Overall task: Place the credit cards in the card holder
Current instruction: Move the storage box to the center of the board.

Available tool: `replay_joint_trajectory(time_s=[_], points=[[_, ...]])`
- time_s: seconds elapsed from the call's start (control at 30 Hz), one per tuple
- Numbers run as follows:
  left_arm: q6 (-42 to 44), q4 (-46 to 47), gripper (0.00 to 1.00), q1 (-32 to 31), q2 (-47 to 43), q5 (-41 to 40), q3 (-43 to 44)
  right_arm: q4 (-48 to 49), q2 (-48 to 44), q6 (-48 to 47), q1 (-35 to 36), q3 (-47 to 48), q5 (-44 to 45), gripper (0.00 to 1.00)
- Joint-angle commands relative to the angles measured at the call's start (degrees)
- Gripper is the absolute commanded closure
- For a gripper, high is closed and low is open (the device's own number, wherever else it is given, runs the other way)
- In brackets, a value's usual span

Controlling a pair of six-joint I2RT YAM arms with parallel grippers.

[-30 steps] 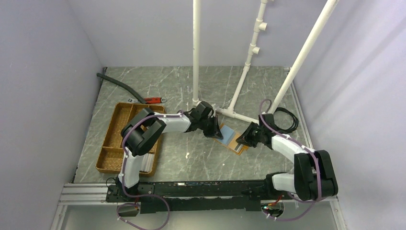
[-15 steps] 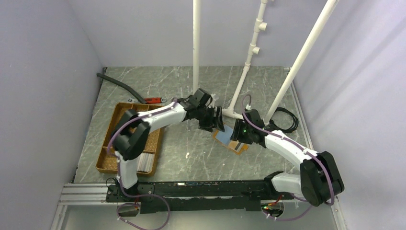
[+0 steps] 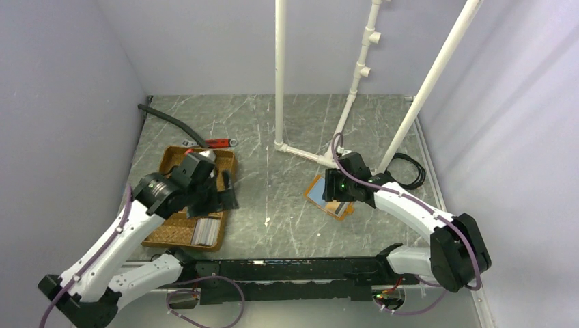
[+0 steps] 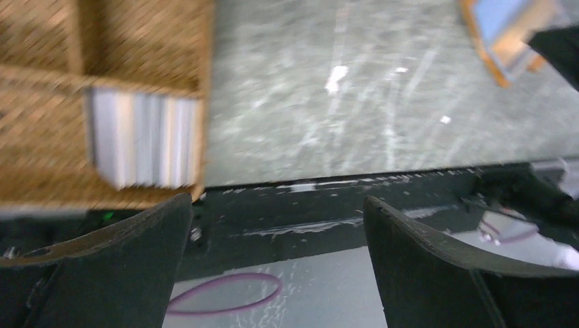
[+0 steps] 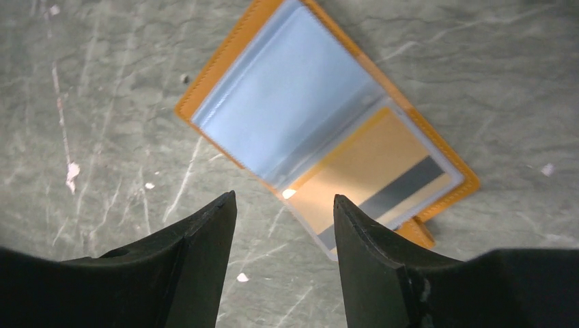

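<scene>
Left wrist view shows the left gripper [image 4: 276,212], jaws wide apart and empty, near a stack of thin white-grey credit cards [image 4: 143,140] in the near compartment of the rough woven tray [image 4: 136,41], so most of the work seems left. Farther, the right gripper [image 5: 283,201], jaws apart and empty, hovers over the open orange card holder [image 5: 307,130] on the marbled table [image 5: 102,82]. One striped tan card seems already inside a glossy clear pocket [image 5: 382,178].

Left wrist view: blur softens the tray [image 4: 136,41], which the top and left edges cut off. Its cards [image 4: 143,140] cannot be counted. The card holder [image 4: 505,27] is cropped at the top edge. Right wrist view: one of the right fingers [image 5: 382,273] hides the card holder's near corner.
</scene>
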Motion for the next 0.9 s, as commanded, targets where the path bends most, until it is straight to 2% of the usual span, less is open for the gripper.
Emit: replay_joint_trajectory(time_s=[0.0, 0.1, 0.2, 0.37, 0.5, 0.63, 0.73, 0.87], points=[[-8.49, -11.80, 0.01, 3.86, -3.78, -7.70, -4.11, 3.03, 0.99, -1.89, 2.70, 3.47, -4.19, 0.43], [-9.19, -10.19, 0.01, 7.01, -3.56, -6.35, -7.26, 2.85, 1.11, -2.50, 3.77, 4.42, -4.36, 0.42], [-7.84, -9.74, 0.01, 11.29, -1.04, -9.56, -9.06, 2.63, -0.32, -3.01, 4.33, 4.15, -4.13, 0.42], [0.04, -0.51, 0.01, 22.29, 4.33, -0.02, -10.24, 2.73, -3.55, -3.27, 4.36, 2.46, -4.38, 0.42], [2.08, 3.88, 0.01, 31.49, 11.09, 7.03, -12.55, 3.06, -5.51, -3.44, 4.34, 1.45, -4.56, 0.42], [-0.43, 7.97, 0.01, 33.06, 11.50, 2.98, -13.61, 4.94, -5.60, -3.27, 4.44, 0.85, -6.30, 0.41], [-2.81, 12.98, 0.01, 33.11, 9.36, 2.32, -17.02, 7.23, -3.57, -2.02, 5.02, 1.13, -9.73, 0.41], [-4.39, 16.23, 0.03, 33.15, 10.38, 2.86, -19.83, 7.56, -1.36, -1.78, 7.03, 2.80, -8.64, 0.41]])
